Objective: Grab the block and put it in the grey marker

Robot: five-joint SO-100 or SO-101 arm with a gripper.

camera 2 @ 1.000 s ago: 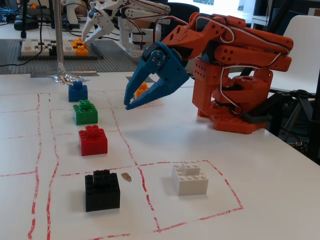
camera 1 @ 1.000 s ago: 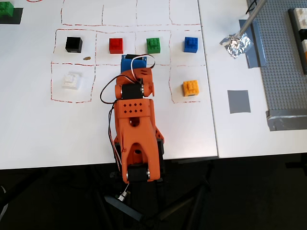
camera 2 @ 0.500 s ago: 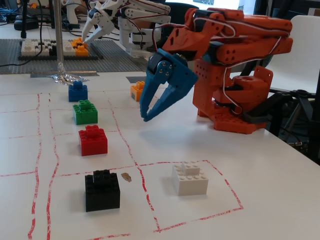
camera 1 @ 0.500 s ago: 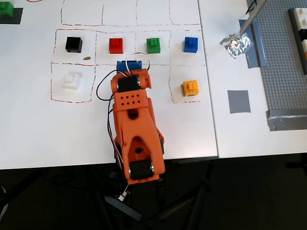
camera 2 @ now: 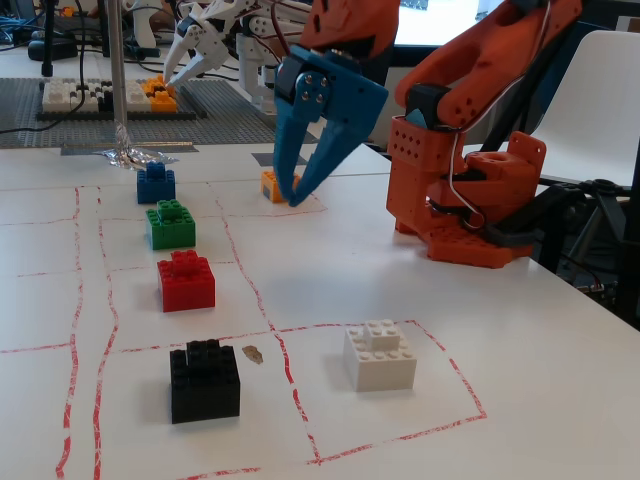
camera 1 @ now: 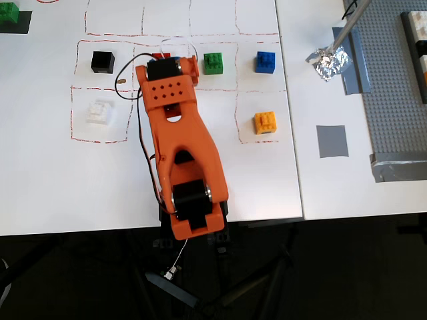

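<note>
The block (camera 2: 186,282) is a red studded brick standing on the white table between a green brick (camera 2: 170,224) and a black brick (camera 2: 204,380). In the overhead view only a red sliver of the block (camera 1: 156,56) shows past the orange wrist, which covers the rest and hides the gripper. In the fixed view my blue gripper (camera 2: 290,198) hangs just above the table, pointing down, up and to the right of the block. Its fingers are shut with nothing between them. The grey marker (camera 1: 331,141) is a flat square patch far to the right.
A blue brick (camera 1: 265,62), an orange brick (camera 1: 265,123) and a white brick (camera 1: 100,112) sit in red-outlined cells. In the overhead view a foil-footed pole (camera 1: 328,61) stands above the marker and a grey studded baseplate (camera 1: 393,93) lies right of it. A second white arm (camera 2: 230,30) stands behind.
The arm has stretched forward and swung left in the overhead view, now covering the red block. In the fixed view the gripper has risen and turned to point mostly down.
</note>
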